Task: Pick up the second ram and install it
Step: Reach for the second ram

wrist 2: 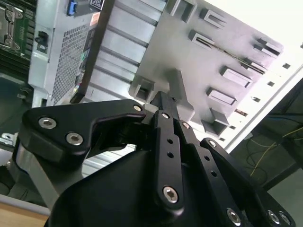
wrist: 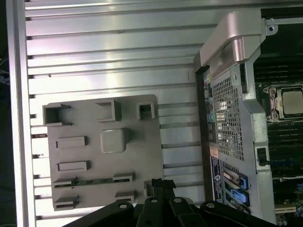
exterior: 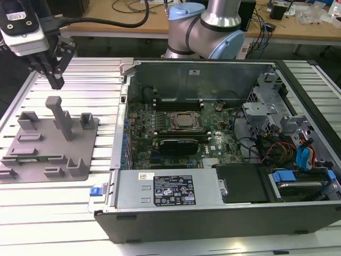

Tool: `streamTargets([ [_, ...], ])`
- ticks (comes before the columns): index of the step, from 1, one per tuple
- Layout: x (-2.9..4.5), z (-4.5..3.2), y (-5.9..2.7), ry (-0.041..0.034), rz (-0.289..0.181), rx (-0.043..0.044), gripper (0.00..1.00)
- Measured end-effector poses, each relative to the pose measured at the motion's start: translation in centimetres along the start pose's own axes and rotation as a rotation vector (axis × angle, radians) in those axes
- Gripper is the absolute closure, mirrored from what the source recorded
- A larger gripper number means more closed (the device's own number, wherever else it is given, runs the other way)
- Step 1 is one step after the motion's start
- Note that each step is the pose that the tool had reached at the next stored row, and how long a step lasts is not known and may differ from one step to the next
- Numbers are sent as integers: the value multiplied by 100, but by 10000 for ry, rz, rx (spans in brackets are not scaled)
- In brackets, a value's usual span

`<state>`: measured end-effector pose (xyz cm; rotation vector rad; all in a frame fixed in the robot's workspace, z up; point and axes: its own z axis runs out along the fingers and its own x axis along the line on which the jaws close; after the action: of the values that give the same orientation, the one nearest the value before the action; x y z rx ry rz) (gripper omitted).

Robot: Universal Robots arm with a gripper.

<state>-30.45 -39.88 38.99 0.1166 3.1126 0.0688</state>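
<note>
Gripper (exterior: 55,80) sits in the upper left of the exterior view, fingers together, nothing between them. It hangs above the back edge of the grey fixture plate (exterior: 50,146), clear of it and not touching. In both wrist views the closed fingertips (wrist 2: 163,101) (wrist: 158,182) point down at the plate (wrist: 137,142).

Second ram (wrist: 92,180) is a thin green strip standing on edge in a long slot of the plate, held between two small grey blocks. In the exterior view it reads as a dark line (exterior: 33,158) at the lower left, on the near side of the plate. It is well apart from the gripper.

A tall square post (exterior: 61,117) stands at the plate's middle, between gripper and ram.

The plate lies on a ribbed metal table (exterior: 80,69). The open computer case (exterior: 213,213) fills the centre and right, just beside the plate. Inside are the processor socket (exterior: 184,121) and, in front of it, a black card (exterior: 181,144).
</note>
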Motion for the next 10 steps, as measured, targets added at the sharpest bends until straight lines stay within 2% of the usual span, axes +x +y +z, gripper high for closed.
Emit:
streamTargets([
  [6, 206, 69, -18, -1, -1, 7, 92],
  [10, 412, 150, -38, -2, -1, 13, 92],
])
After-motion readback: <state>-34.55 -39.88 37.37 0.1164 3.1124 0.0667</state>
